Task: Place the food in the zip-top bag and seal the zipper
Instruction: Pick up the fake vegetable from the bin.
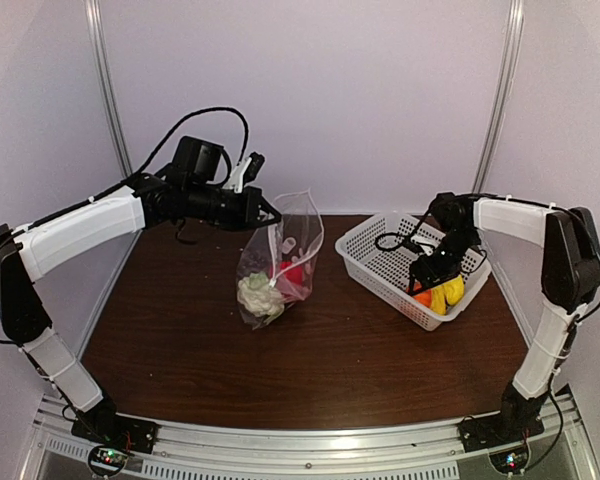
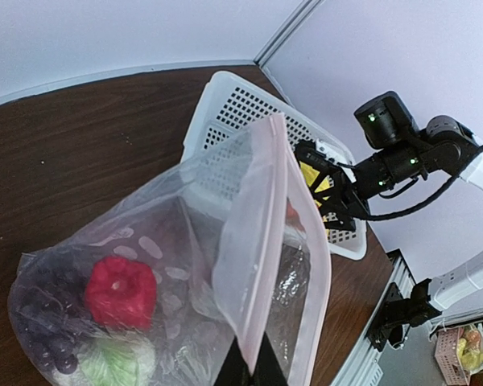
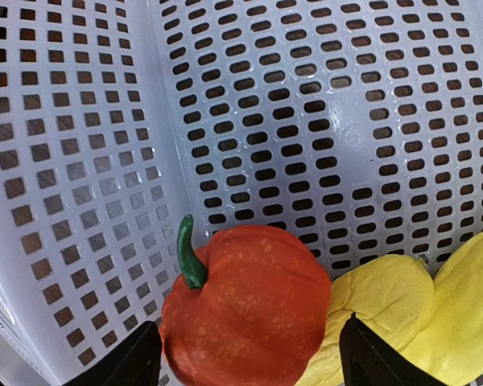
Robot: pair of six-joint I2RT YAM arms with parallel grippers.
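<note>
On dark brown wood-grain table (image 1: 180, 340), pale lilac walls (image 1: 380, 90) behind and at both sides, metal strips running up the back corners. Aluminium rail (image 1: 310, 445) along the near edge carries both arm bases.

Bag (image 1: 280, 260) stands upright mid-table, left of centre, held up by its top edge. Left gripper (image 2: 249, 371) jaws are pinched tight on that edge. Mouth gapes, zipper (image 2: 322, 273) not pressed together. Inside, low down: cauliflower (image 1: 258, 297), red pepper (image 1: 293, 273), grapes (image 2: 40, 330).

White mesh basket (image 1: 370, 250) sits right of the bag, apart from it, near the table's right edge. Orange piece (image 3: 241, 305) lies in its near corner, touching a yellow piece (image 3: 378, 305); a second yellow piece (image 3: 467, 297) is just beside that. Right gripper (image 3: 245, 358) is down inside the basket, jaws spread wide, one finger either side of the orange piece and gripping nothing. Wrist view shows only the fingertips, so contact cannot be told.
</note>
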